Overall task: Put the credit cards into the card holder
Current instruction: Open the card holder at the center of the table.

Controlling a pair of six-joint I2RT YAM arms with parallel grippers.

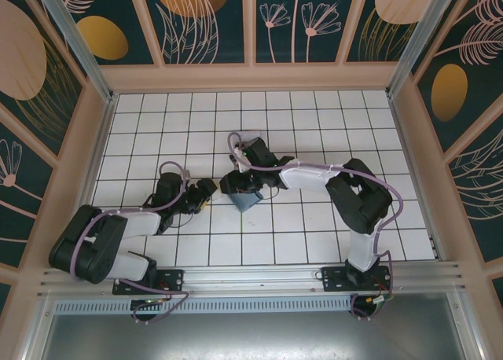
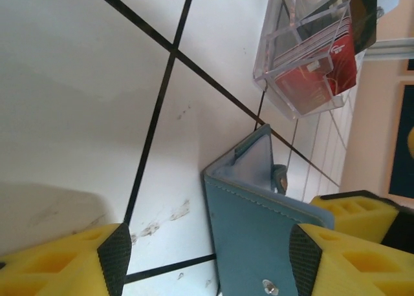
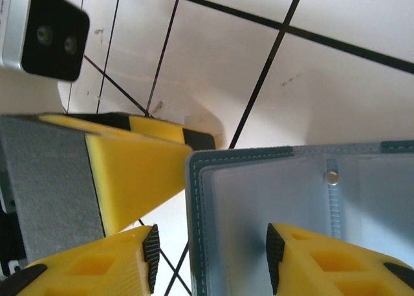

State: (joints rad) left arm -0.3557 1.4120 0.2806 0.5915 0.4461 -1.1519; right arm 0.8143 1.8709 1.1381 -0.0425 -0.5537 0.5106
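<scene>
The teal-blue card holder [image 1: 250,201] stands partly open on the white tiles between both grippers. In the left wrist view its outer cover [image 2: 259,231] with a snap stud reaches in between the fingers of my left gripper [image 2: 210,260], which is open and grips nothing. In the right wrist view the pale blue inside [image 3: 304,199] faces the camera. My right gripper [image 3: 212,257] is open and straddles the holder's left edge, one pad outside and one over the lining. The credit cards [image 2: 317,76], mostly red, stand packed in a clear tray [image 2: 284,44] beyond the holder.
The clear tray [image 1: 253,137] sits about one tile behind the right gripper [image 1: 236,183]. The left gripper [image 1: 200,191] is close on the holder's left; its yellow finger [image 3: 129,173] nearly meets the holder's corner. Wooden walls [image 1: 251,77] ring the tiled floor.
</scene>
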